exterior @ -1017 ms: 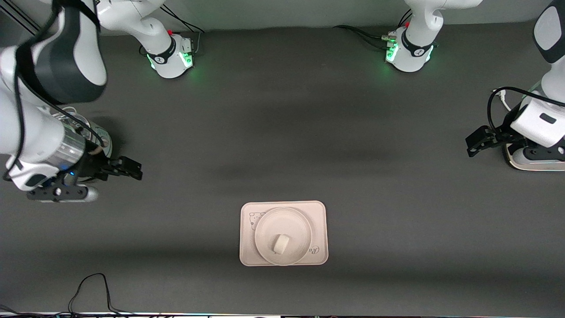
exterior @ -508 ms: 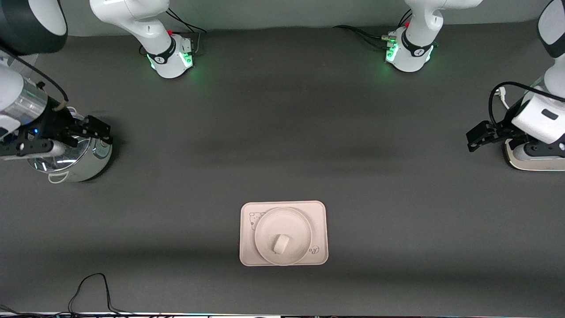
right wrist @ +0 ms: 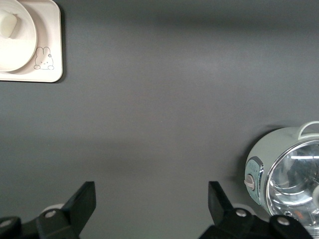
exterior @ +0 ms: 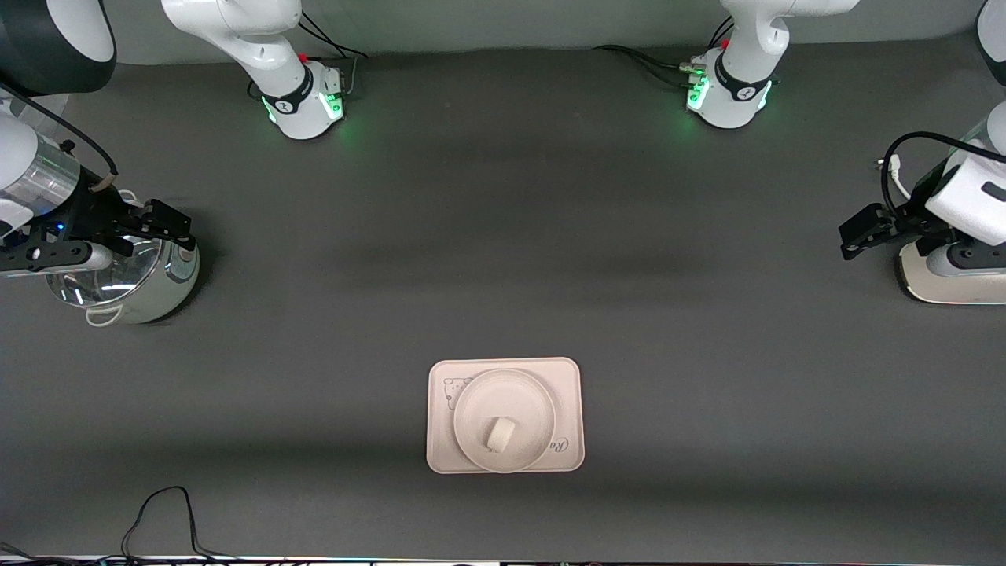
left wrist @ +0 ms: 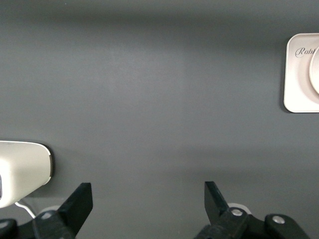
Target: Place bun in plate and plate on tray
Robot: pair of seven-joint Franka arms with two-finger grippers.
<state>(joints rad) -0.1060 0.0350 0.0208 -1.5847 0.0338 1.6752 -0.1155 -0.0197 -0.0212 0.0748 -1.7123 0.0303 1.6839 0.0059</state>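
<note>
The bun (exterior: 500, 434) lies on the round cream plate (exterior: 471, 409), and the plate sits on the rectangular cream tray (exterior: 570, 377) with the cartoon animal and "Rabbit" script, near the front camera at mid-table. The tray's corner shows in the left wrist view (left wrist: 294, 74); tray (right wrist: 52, 40), plate (right wrist: 22, 45) and bun (right wrist: 9, 25) show in the right wrist view. My right gripper (exterior: 169, 224) is open and empty over the silver pot at the right arm's end. My left gripper (exterior: 860, 232) is open and empty at the left arm's end, beside a white appliance.
A shiny silver pot (exterior: 145, 287) with a handle stands at the right arm's end, also in the right wrist view (right wrist: 286, 169). A white appliance (exterior: 955, 287) stands at the left arm's end, also in the left wrist view (left wrist: 22, 169). A black cable (exterior: 165, 515) lies near the front edge.
My right gripper has drawn back from the open table toward the arms' bases, to over the silver pot. My left gripper has shifted slightly toward the table's end. Bun, plate and tray have not moved.
</note>
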